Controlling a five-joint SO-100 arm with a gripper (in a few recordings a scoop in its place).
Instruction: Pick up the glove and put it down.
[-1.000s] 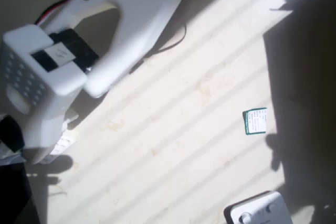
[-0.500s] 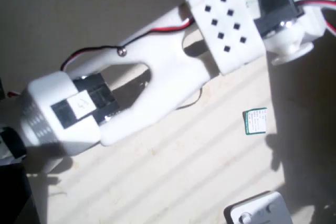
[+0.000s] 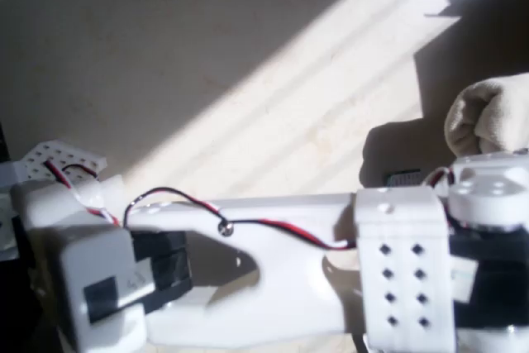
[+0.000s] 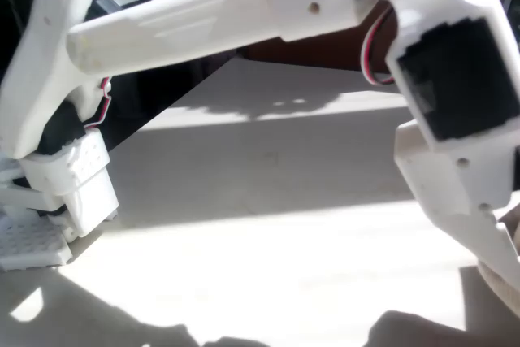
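From overhead I see my one white plastic arm [image 3: 273, 270] stretched level across the pale, sun-striped surface [image 3: 248, 80], wrist at the picture's right edge. In the fixed view the pincer [image 4: 496, 262] points down at the right edge; I cannot tell whether its jaws are apart or together. One soft beige fabric glove [image 3: 488, 117] sits bunched just beyond the wrist.

Hard sunlight falls in slanted stripes across the pale table [image 3: 273, 121], leaving its right side in deep shadow. The white arm [image 3: 273, 262] glares, nearly washed out. In the fixed view the close arm [image 4: 203, 14] looks soft and casts dark shadows.
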